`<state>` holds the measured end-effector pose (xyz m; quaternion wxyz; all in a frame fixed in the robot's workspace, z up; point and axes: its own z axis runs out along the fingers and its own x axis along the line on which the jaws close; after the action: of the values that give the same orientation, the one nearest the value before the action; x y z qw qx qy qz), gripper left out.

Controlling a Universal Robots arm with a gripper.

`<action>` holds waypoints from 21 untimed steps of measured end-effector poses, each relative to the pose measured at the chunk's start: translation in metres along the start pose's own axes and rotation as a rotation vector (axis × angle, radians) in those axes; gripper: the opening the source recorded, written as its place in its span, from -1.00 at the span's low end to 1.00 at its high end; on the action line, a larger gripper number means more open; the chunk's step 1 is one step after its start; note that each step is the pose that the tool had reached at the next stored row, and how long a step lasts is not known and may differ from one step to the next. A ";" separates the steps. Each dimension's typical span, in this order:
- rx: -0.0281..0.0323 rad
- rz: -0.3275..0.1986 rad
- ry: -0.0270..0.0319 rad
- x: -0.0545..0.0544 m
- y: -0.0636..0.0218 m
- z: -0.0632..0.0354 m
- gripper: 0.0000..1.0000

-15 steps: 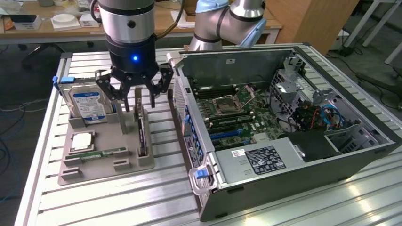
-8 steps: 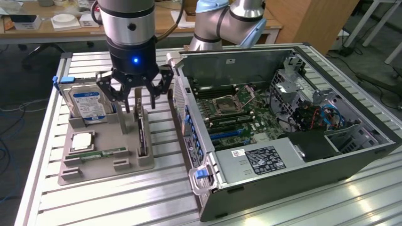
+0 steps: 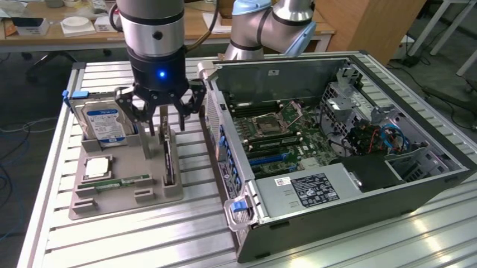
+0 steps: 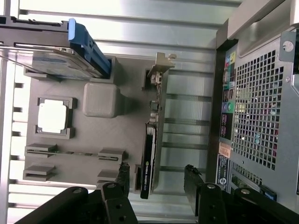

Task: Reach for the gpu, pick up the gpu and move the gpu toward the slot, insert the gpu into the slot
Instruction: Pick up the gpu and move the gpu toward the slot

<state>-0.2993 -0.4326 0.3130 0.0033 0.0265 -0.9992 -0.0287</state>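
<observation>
The gpu point(image 3: 169, 160) stands on its edge in the grey holder tray point(image 3: 149, 195), a thin dark card with its metal bracket point(image 4: 160, 64) at one end. My gripper point(image 3: 164, 127) hangs open just above it. In the wrist view the gpu point(image 4: 150, 149) runs between the two fingers point(image 4: 123, 176), with a gap on each side. The slot point(image 3: 270, 161) is a long blue connector on the green motherboard point(image 3: 298, 142) inside the open computer case, to the exterior view's right of the tray.
A silver hard drive point(image 3: 104, 124) with a blue-white label stands in the tray beside the gripper. A processor chip point(image 3: 97, 167) and a green memory stick point(image 3: 123, 182) lie in the tray. The case's rear wall point(image 4: 261, 107) stands close to the gpu.
</observation>
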 end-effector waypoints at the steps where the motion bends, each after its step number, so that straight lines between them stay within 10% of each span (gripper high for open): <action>1: -0.0001 0.000 0.0000 0.000 -0.0002 0.0005 0.18; 21: 0.0001 0.000 0.0000 -0.001 -0.0038 0.0100 0.18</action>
<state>-0.2987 -0.4359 0.3028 0.0034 0.0265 -0.9992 -0.0286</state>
